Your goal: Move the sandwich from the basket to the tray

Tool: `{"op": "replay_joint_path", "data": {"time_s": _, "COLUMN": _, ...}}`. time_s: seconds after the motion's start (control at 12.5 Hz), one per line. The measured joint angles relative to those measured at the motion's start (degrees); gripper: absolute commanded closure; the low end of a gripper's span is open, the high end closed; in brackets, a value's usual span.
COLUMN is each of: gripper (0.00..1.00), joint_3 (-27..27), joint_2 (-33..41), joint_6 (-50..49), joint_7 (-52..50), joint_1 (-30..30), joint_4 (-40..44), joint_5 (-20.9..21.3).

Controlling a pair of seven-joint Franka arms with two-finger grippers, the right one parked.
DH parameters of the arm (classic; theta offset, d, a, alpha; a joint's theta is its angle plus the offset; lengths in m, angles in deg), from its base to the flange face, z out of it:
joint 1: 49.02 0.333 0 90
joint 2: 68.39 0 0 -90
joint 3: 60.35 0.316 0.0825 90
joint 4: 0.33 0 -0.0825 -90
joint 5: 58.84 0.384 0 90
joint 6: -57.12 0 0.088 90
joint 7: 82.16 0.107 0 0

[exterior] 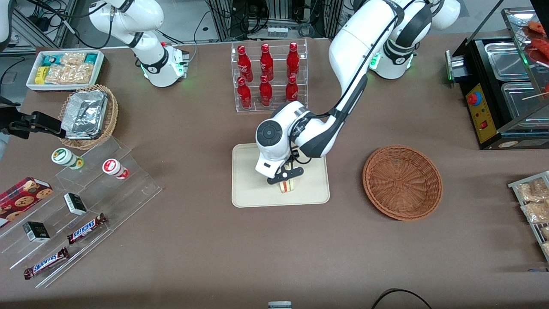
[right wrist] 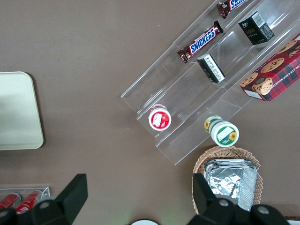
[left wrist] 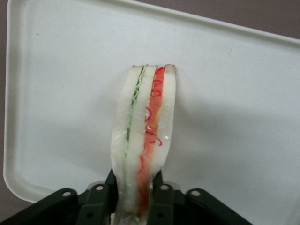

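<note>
The sandwich (exterior: pixel 286 186), a white bread wedge with green and red-orange filling, stands on its edge on the cream tray (exterior: pixel 248 189), around the middle. My left gripper (exterior: pixel 285 176) is over the tray and shut on the sandwich. In the left wrist view the black fingers (left wrist: pixel 108 194) press both bread faces of the sandwich (left wrist: pixel 145 131), with the tray (left wrist: pixel 234 103) right beneath it. The reddish-brown wicker basket (exterior: pixel 402 182) sits empty beside the tray, toward the working arm's end of the table.
A clear rack of red bottles (exterior: pixel 268 75) stands farther from the front camera than the tray. Clear tiered shelves with snacks (exterior: pixel 73 214), a tan basket with foil (exterior: pixel 88 116) and a white snack bin (exterior: pixel 64 68) lie toward the parked arm's end. A black food warmer (exterior: pixel 502 86) is near the working arm's end.
</note>
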Motion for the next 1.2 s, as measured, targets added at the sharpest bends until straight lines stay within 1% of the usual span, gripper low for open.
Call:
{"op": "replay_joint_path", "data": {"time_s": 0.16, "gripper": 0.0, "joint_3": 0.2, "joint_2": 0.1, "joint_6": -0.3, "joint_7": 0.0, "joint_1": 0.1, "joint_4": 1.6, "joint_5": 0.0}}
{"op": "replay_joint_path", "data": {"time_s": 0.32, "gripper": 0.0, "joint_3": 0.3, "joint_2": 0.9, "joint_6": -3.0, "joint_7": 0.0, "joint_1": 0.2, "joint_4": 4.4, "joint_5": 0.0}}
{"op": "replay_joint_path", "data": {"time_s": 0.64, "gripper": 0.0, "joint_3": 0.4, "joint_2": 5.2, "joint_6": -9.1, "joint_7": 2.1, "joint_1": 1.5, "joint_4": 8.2, "joint_5": -0.3}}
{"op": "replay_joint_path", "data": {"time_s": 0.96, "gripper": 0.0, "joint_3": 1.0, "joint_2": 11.5, "joint_6": -18.7, "joint_7": 12.0, "joint_1": 4.7, "joint_4": 8.2, "joint_5": -0.5}}
{"op": "replay_joint_path", "data": {"time_s": 1.2, "gripper": 0.0, "joint_3": 1.3, "joint_2": 17.1, "joint_6": -22.2, "joint_7": 26.4, "joint_1": 12.9, "joint_4": 3.2, "joint_5": -0.9}}
